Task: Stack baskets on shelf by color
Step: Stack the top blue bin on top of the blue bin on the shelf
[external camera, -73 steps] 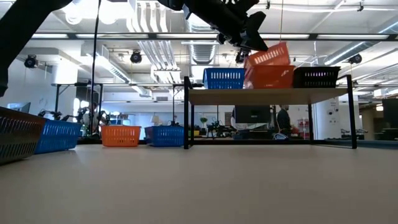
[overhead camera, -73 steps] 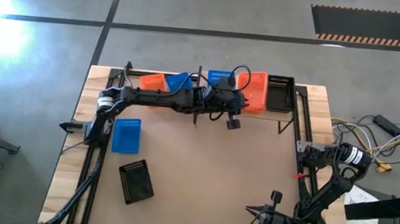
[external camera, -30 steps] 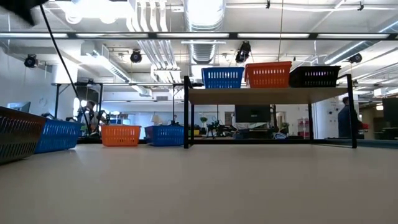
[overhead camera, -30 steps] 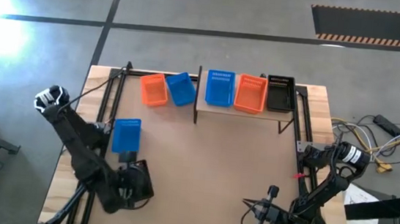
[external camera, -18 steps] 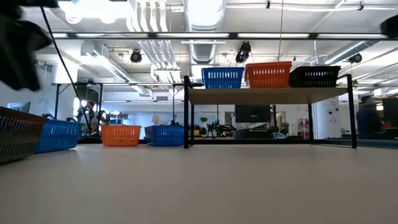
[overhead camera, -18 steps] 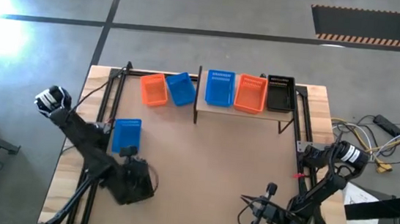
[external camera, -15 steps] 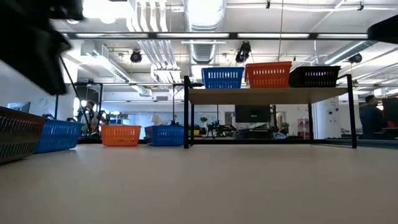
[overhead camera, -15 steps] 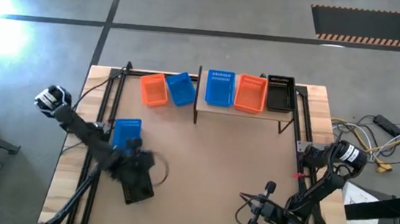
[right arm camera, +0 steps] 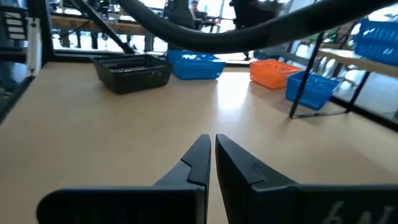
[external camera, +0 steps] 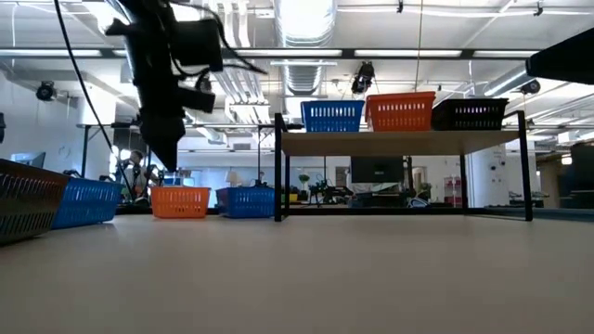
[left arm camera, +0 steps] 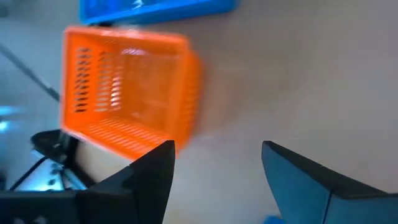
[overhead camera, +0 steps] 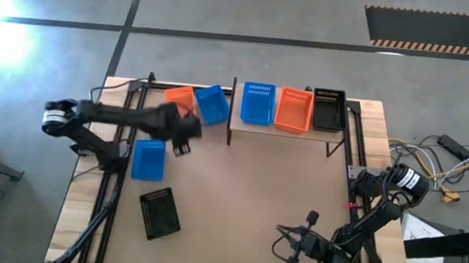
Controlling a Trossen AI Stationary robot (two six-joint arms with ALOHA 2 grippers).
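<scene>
**Left hand above the orange basket on the table, shelf holding three baskets**

The left hand (overhead camera: 184, 135) hangs over the table (overhead camera: 245, 202) just beside the loose orange basket (overhead camera: 179, 101), its fingers spread wide and empty; in the left wrist view the two dark fingers (left arm camera: 149, 171) frame bare table with that orange basket (left arm camera: 127, 99) ahead of them. A blue basket (overhead camera: 212, 103) sits touching the orange one, between it and the shelf (overhead camera: 233, 130). On the shelf stand three baskets in a row: a blue shelf basket (overhead camera: 258, 104), an orange shelf basket (overhead camera: 294, 109) and a black shelf basket (overhead camera: 329, 109). Nearer the table's left edge lie a second loose blue basket (overhead camera: 148, 159) and, closer to the front, a loose black basket (overhead camera: 160, 212). The right hand (overhead camera: 297, 241) waits low over the front right of the table, its fingers (right arm camera: 198, 158) pressed nearly together and holding nothing.
</scene>
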